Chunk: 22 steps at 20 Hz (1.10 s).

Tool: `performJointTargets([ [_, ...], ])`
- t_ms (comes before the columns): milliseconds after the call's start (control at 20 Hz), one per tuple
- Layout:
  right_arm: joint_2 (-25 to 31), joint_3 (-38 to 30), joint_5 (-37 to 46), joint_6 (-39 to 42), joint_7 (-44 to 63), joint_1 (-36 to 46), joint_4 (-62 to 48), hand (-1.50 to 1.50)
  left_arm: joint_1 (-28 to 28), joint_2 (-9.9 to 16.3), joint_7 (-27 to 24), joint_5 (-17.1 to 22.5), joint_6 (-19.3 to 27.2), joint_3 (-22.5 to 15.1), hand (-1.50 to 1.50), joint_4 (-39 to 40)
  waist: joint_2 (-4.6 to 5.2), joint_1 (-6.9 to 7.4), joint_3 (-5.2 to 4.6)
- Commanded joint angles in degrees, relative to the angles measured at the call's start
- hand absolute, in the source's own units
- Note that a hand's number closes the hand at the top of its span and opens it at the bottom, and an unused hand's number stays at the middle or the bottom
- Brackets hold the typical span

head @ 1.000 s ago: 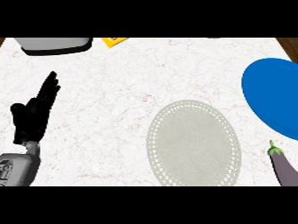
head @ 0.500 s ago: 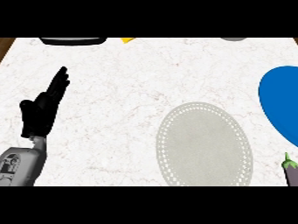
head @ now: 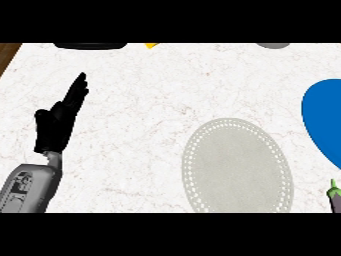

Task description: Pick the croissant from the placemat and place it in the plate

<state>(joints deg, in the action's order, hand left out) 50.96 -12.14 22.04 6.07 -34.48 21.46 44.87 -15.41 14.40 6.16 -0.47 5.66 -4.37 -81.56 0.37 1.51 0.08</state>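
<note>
White marble counter point(head: 173, 95) is filling the view. At the left, the left hand point(head: 57, 121) is resting above it with fingers straight and together, holding nothing. To its right, a pale grey oval placemat point(head: 236, 167) is lying bare; no croissant is showing anywhere. Further right, a blue plate point(head: 337, 125) is running off the edge, with an eggplant point(head: 340, 199) lying just below it.

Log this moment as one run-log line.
left hand: open, over counter | right hand: unseen | croissant: unseen | placemat: bare | plate: bare
</note>
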Motion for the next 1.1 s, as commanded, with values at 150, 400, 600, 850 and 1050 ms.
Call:
performJointTargets([
  [150, -7.0, 4.9, 8.0, -5.1, 3.6, 8.3, -14.5, 1.50, 0.3, -1.7, -1.9, -1.4, -0.1, -1.0, 0.00, 1.3, 0.34, 0.80, 0.06],
  [400, -10.6, 3.2, 6.6, -2.8, 1.6, 12.2, -21.8, -1.50, -0.7, -2.8, 1.3, -2.3, 1.1, -1.0, 0.00, -1.1, 0.05, 0.06, 0.06],
  [600, -12.3, 2.6, 7.2, -3.0, -1.0, 16.1, -27.2, -1.50, -3.3, -0.4, 0.9, -0.7, -1.9, 2.2, 0.00, 1.1, 0.20, 0.07, 0.07],
  [850, -12.6, -4.9, -2.2, 4.0, -4.8, 15.4, -25.9, -1.50, 1.0, 0.6, -1.3, -0.1, -3.2, 2.8, 0.00, 0.8, -0.16, -0.55, 0.03],
  [1050, -6.9, -12.6, -9.0, 7.5, -4.3, 15.9, -29.5, -1.50, 0.0, -1.7, 0.2, -1.3, -0.7, 1.9, 0.00, -0.1, 0.02, -0.76, 0.12],
])
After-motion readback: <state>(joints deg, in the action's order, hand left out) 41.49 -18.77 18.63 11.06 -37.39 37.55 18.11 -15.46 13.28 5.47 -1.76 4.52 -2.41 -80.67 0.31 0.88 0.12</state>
